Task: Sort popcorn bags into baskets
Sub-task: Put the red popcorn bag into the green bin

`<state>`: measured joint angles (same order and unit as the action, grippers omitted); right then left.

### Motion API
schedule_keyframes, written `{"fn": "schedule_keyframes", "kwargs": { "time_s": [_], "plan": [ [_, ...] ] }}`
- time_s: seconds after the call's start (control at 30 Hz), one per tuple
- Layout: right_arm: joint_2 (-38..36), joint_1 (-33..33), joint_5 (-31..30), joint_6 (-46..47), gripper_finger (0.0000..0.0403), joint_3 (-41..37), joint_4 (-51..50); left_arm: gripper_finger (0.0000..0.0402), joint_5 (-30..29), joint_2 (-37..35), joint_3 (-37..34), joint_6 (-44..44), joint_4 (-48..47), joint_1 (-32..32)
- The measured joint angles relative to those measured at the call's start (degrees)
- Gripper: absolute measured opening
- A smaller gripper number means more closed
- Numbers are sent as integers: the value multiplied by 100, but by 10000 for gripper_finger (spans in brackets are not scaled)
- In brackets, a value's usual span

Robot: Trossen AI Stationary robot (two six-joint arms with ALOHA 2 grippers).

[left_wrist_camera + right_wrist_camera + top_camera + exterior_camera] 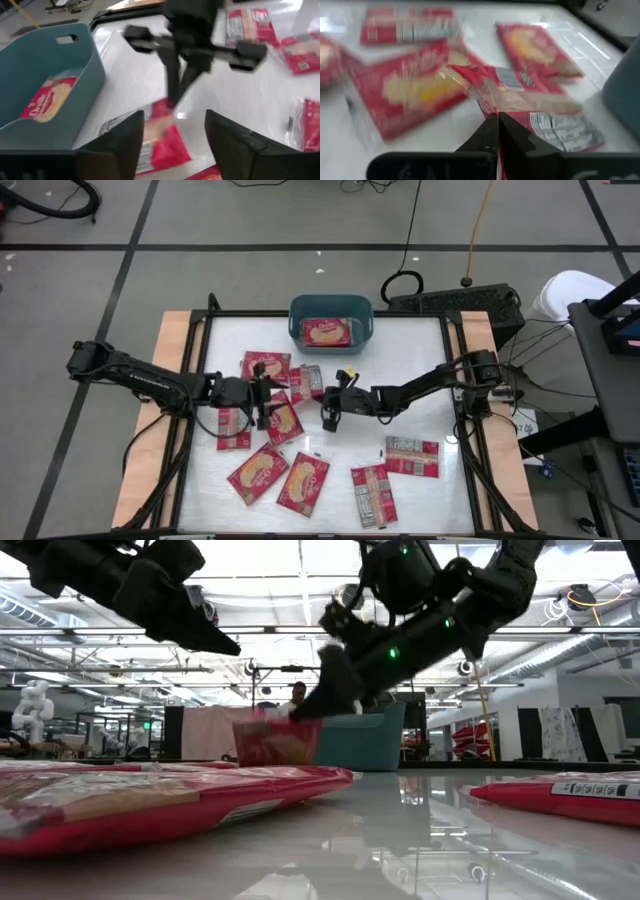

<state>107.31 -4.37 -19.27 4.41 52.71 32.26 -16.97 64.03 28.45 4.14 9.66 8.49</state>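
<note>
A teal basket (300, 310) stands at the table's far middle with one popcorn bag (329, 331) lying flat in it. Several red popcorn bags lie flat on the white table. My right gripper (326, 412), reaching in from the right, is shut on one bag (530, 105) near the table's middle. That bag also shows in the left wrist view (160, 135) and in the low view (275, 740). My left gripper (172, 135) hovers open above the bags left of the middle (264, 402), touching nothing and facing the right gripper (172, 102). My right gripper pinches the bag's edge (489, 107) between its two shut fingers. The fingers (170, 85) slant down at it from the table's right side. The held edge is raised and the bag tilts, with its other end down by the table (150, 157).
Loose bags lie near the front edge (257, 473), (303, 483), (373, 495), and to the right (412, 457). More (235, 430) lie under and beside the left arm (265, 365),. The black frame (455, 380) borders the white top.
</note>
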Motion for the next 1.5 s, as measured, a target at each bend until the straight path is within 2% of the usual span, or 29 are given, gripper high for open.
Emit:
{"fn": "schedule_keyframes", "kwargs": {
  "time_s": [0.13,0.27,0.37,0.5,0.6,0.7,1.0,1.07,1.2,1.5],
  "plan": [
    [-254,86,2,180,1,0,-151,268,-213,358,4,271,146,180],
    [-486,179,6,264,1,0,-229,306,-839,904,2,474,298,209],
    [-626,236,6,261,0,0,-264,320,-1117,1319,-3,699,519,155],
    [-769,303,87,249,0,0,-274,320,-1561,1813,-2,927,1168,-48],
    [-839,374,296,249,0,0,-352,299,-1574,2088,-2,1045,1629,-260],
    [-878,412,306,247,0,0,-401,255,-1466,2209,-2,1064,1828,-434],
    [-927,435,306,94,0,0,-423,27,-1331,2171,-2,1013,1788,-595],
    [-977,435,287,70,3,0,-468,20,-1302,2170,-1,923,1821,-590],
    [-1209,312,-14,-68,35,0,-638,41,-1199,2096,-2,647,1785,-590],
    [-1930,11,-336,243,170,5,-1606,18,0,1484,2,171,1484,-723]
  ]
}}
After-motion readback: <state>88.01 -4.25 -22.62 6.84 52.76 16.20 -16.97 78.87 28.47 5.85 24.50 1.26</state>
